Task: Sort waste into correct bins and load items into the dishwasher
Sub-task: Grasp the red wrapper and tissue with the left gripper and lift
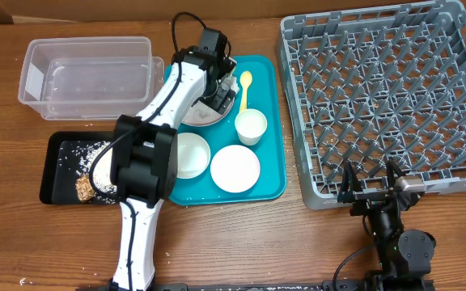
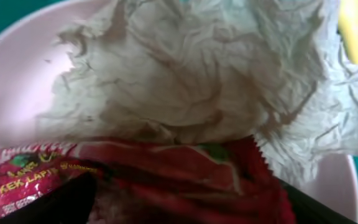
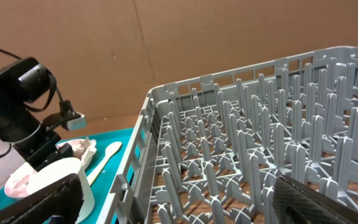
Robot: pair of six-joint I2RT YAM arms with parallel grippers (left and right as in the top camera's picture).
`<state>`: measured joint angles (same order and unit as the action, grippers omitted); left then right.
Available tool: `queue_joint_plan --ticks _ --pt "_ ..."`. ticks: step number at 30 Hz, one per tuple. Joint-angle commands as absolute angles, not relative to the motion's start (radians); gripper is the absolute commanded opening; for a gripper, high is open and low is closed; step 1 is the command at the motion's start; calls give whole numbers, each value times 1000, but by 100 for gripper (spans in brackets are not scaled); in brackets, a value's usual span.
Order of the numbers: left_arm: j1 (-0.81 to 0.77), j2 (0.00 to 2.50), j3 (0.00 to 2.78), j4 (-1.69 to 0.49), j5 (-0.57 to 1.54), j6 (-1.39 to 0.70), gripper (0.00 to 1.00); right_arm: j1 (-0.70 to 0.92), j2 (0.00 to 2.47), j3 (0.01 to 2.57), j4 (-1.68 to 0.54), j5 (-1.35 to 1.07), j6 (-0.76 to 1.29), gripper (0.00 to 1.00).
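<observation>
**Left claw spread over the napkin bowl; right claw spread at the rack's near edge**

Nearest my end, the right gripper (image 1: 369, 184) sits at the near edge of the grey dish rack (image 1: 387, 97). Its fingers stand wide apart and hold nothing. Its wrist camera looks across the rack's upright pegs.

On the left, the black tray (image 1: 55, 153) lies on the table. White rice (image 1: 79, 149) is scattered across it, and a brown food chunk (image 1: 83, 187) lies at its near edge. A white round shape beside the chunk is mostly hidden under the left arm, and I cannot tell what it is.

Next out is the teal tray (image 1: 269, 182). At its near end a white bowl (image 1: 191, 153) and a round white plate (image 1: 235, 168) sit side by side. A small white cup (image 1: 251, 126) stands just beyond them. The yellow spoon (image 1: 245, 85) lies flat past the cup.

The left gripper (image 2: 188, 205) hangs over a second white bowl (image 2: 17, 87) at the tray's far left. On the wrist camera a crumpled white napkin (image 2: 185, 81) fills that bowl. The red-and-white wrapper (image 2: 166, 168) lies against the napkin's near side. The dark fingers (image 2: 48, 205) sit wide apart on either side of the wrapper. I cannot tell whether the pads touch it.

Farthest left, the clear plastic tub (image 1: 87, 77) stands beyond the black tray, by the teal tray's far-left corner.
</observation>
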<state>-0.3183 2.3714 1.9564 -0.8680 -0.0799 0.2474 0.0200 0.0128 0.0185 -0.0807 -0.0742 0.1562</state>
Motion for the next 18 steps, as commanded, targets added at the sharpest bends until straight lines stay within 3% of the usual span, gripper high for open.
queue_joint_plan --ticks 1,6,7,10,12,14,18 --pt "-314 2394 1950 -866 -90 266 75 15 3 8 -76 -76 156 100" --pt "-316 2392 1963 -867 -116 264 50 15 3 8 -76 -76 156 100" --pt "-316 2391 1970 -868 -116 249 42 15 3 8 -76 -76 156 100" --pt "-316 2386 1992 -888 -115 229 31 15 3 8 -76 -76 156 100" --pt "-316 2377 2028 -927 -114 219 12 15 3 8 -76 -76 156 100" --pt "-316 2364 2050 -950 -114 200 4 15 3 8 -76 -76 156 100" --pt "-318 2340 2086 -994 -107 194 4 15 3 8 -76 -76 156 100"
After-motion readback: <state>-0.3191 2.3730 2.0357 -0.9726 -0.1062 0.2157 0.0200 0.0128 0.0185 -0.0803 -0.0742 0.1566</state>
